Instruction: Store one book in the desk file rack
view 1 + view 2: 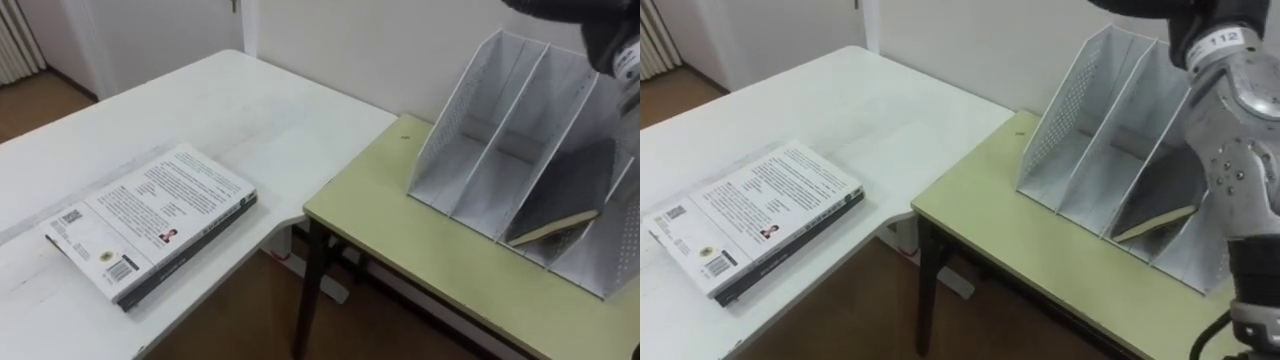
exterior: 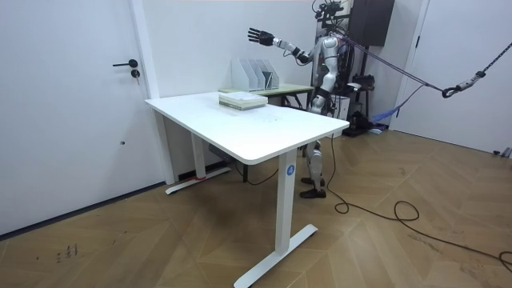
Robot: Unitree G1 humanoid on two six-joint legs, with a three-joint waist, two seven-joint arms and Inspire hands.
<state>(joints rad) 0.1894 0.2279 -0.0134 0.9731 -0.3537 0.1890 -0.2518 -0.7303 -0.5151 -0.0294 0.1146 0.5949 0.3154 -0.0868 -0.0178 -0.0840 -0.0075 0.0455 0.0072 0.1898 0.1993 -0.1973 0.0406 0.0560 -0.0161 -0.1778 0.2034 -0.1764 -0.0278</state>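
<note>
Honestly looks basically done: the dark book (image 1: pixel 560 205) leans tilted in the file rack's (image 1: pixel 470 110) third slot from the left, straight below the right hand (image 2: pixel 258 35), which hangs high above with fingers spread, holding nothing, well apart from it.

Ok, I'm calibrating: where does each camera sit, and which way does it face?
Left eye view: on the head, looking down at table, desk and rack; right arm at top right.
Right eye view: same, a little to the right; right arm larger.
Room view: across the room, facing the table and whole robot, right hand raised open.
All share the rack and white book.
</note>
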